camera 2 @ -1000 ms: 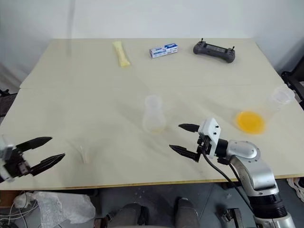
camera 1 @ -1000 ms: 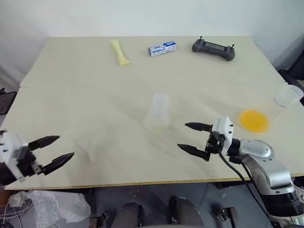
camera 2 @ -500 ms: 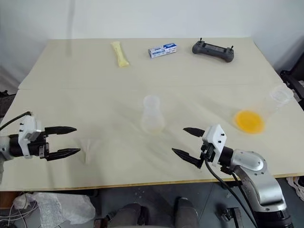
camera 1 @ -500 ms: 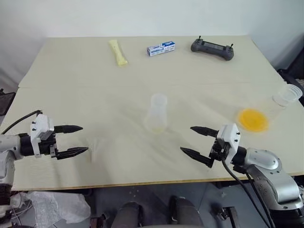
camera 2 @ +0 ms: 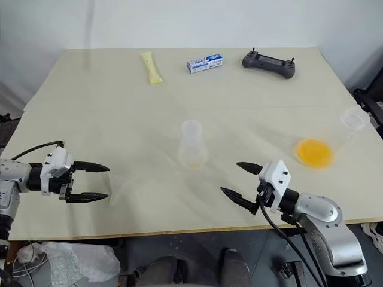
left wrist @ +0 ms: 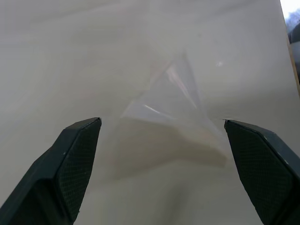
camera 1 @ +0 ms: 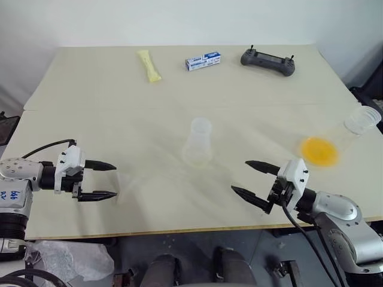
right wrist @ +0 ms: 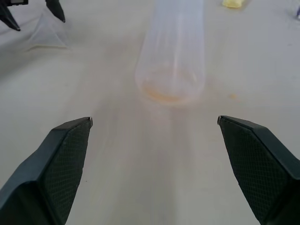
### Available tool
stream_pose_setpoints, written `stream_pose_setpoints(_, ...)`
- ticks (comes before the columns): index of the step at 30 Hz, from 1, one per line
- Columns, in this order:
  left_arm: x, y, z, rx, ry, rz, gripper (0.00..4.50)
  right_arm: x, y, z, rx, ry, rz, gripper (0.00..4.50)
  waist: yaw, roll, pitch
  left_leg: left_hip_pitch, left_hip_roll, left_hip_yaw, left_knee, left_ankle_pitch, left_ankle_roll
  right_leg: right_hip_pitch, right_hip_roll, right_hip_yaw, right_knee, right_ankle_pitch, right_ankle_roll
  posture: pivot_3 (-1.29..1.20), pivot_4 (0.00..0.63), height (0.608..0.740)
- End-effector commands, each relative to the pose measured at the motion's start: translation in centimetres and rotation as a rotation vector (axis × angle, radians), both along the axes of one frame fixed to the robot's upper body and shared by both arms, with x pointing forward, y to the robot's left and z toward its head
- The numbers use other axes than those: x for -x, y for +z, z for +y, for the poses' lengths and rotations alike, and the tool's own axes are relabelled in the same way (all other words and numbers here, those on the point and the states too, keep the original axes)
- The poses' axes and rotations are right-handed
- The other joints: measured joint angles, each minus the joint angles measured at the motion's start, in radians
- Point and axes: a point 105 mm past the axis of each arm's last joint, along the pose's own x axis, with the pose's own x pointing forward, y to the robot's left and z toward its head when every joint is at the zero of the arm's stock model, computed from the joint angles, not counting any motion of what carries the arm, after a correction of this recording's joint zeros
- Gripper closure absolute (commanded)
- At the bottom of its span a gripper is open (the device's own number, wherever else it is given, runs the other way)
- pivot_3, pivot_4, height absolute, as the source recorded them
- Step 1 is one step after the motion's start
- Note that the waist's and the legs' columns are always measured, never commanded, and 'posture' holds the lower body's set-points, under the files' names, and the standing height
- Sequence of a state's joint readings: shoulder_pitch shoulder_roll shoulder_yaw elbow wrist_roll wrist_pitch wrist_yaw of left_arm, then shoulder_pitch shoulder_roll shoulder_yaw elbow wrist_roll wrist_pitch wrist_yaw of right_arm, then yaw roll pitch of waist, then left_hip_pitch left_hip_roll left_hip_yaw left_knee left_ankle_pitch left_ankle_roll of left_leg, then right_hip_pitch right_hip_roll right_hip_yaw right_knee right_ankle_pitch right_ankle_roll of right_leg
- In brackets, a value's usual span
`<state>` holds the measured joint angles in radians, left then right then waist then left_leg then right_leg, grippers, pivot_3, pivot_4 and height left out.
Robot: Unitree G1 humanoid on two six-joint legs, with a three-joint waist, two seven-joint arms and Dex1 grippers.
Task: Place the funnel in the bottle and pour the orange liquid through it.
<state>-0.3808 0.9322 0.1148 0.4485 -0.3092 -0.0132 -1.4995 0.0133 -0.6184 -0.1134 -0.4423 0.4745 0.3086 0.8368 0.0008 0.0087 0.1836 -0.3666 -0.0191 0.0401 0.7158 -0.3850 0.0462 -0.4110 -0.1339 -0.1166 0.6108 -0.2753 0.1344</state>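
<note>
Left gripper (camera 2: 100, 182) has both black fingers spread wide and nothing between them. It sits low over the table's near left part, pointing at the funnel (left wrist: 180, 115), which is just past the fingertips and not touched. From the left wrist camera the funnel looks like a clear, colourless plastic cone lying on its side, shiny along its edges and so see-through it nearly melts into the table (camera 2: 119, 113).

Right gripper (camera 2: 239, 182) is spread just as wide and also empty, hovering near the front edge on the right, aimed toward the bottle (camera 2: 192, 143). The bottle stands upright around the middle of the table, clear plastic, broad at the base and narrowing to an open neck, with a faint orange tint at the bottom in the right wrist view. It's well apart from both grippers.

Over on the right side the orange liquid (camera 2: 315, 153) shows as a bright round pool inside a clear container (camera 2: 352, 122) that stands upright on the table; I can't quite make out its walls.

Along the far edge: a pale yellow soft-looking packet (camera 2: 152, 67), a small blue-and-white box (camera 2: 204, 63), and a dark grey controller (camera 2: 268, 62) with two little antennas. Tabletop is smooth, matte, pale beige, with a seam running across it.
</note>
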Motion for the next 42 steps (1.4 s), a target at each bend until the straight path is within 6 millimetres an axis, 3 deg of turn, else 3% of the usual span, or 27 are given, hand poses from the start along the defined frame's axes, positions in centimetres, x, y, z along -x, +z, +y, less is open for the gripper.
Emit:
stream_pose_setpoints(1, 0.3, -0.1, 0.5, -0.019, 0.003, -0.008, 0.02, 0.3, 1.2, -0.1, 0.001, 0.003, -0.046, 0.0, 0.001, 0.0, 0.0, 0.0, 0.0, 0.0, 0.0, 0.0, 0.0, 0.0, 0.0, 0.0, 0.0, 0.0, 0.0, 0.0, 0.15, 0.74)
stream_pose_setpoints(12, 0.1, -1.0, -0.2, -0.028, -0.017, -0.055, 0.02, -0.1, 1.4, 0.0, 0.008, 0.008, -0.05, 0.0, 0.001, 0.0, 0.0, 0.0, 0.0, 0.0, 0.0, 0.0, 0.0, 0.0, 0.0, 0.0, 0.0, 0.0, 0.0, 0.0, 0.15, 0.74)
stream_pose_setpoints(25, -1.2, 1.4, -0.1, -0.029, -0.057, -0.168, 0.02, -0.2, 1.4, -0.1, 0.011, 0.007, -0.049, 0.0, 0.002, 0.0, 0.0, -0.001, 0.0, 0.0, 0.001, 0.0, 0.0, 0.0, 0.0, -0.001, 0.0, 0.0, 0.0, 0.0, 0.15, 0.74)
stream_pose_setpoints(41, -0.7, 1.5, -1.5, -0.081, -0.239, -0.079, 0.02, -0.6, 1.3, 0.0, 0.008, -0.003, -0.057, 0.0, 0.002, 0.0, 0.0, -0.001, 0.0, 0.0, 0.001, 0.0, 0.001, 0.0, 0.0, -0.001, 0.0, 0.0, 0.0, 0.0, 0.15, 0.74)
stream_pose_setpoints(42, -0.8, 1.6, -1.6, -0.073, -0.243, -0.085, 0.41, -0.6, 1.3, 0.0, 0.007, -0.004, -0.058, 0.0, 0.002, 0.0, 0.0, -0.001, 0.0, -0.001, 0.001, 0.0, 0.001, 0.0, 0.0, 0.0, 0.0, 0.0, 0.0, 0.0, 0.15, 0.74)
